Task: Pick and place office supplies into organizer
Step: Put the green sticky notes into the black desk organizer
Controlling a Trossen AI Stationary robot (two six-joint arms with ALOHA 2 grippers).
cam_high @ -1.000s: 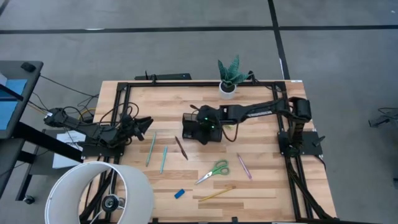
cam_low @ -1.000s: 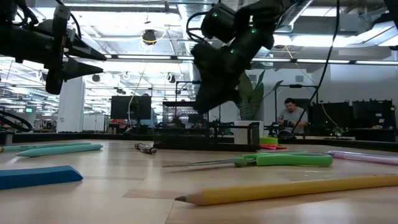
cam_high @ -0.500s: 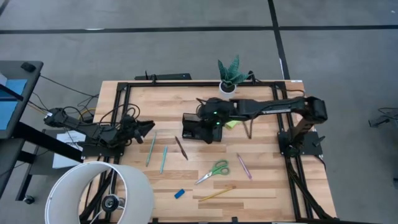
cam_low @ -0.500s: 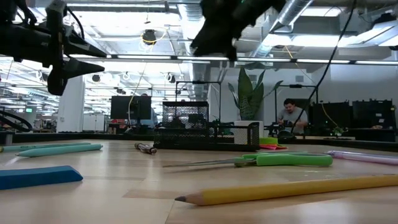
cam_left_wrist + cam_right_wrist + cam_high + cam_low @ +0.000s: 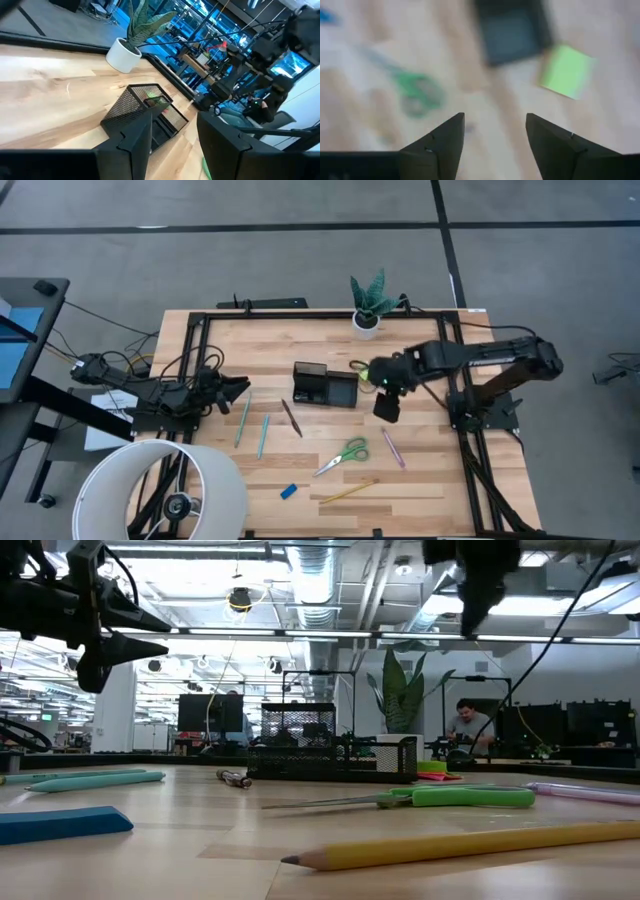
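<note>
The black mesh organizer stands mid-table. A lime-green sticky-note pad lies flat just off its right end. Nearer the front lie green-handled scissors, a pink pen, a brown pen, two teal pens, a yellow pencil and a blue eraser. My right gripper hangs open, high over the table right of the organizer, holding nothing. My left gripper waits open at the left, above the table.
A potted plant in a white pot stands at the far edge behind the organizer. A black frame borders the table. A large white round lamp shade overlaps the near left corner.
My right gripper has risen from low over the organizer and swung toward the table's right edge, ending right of the organizer. The organizer and the loose items have stayed where they were.
</note>
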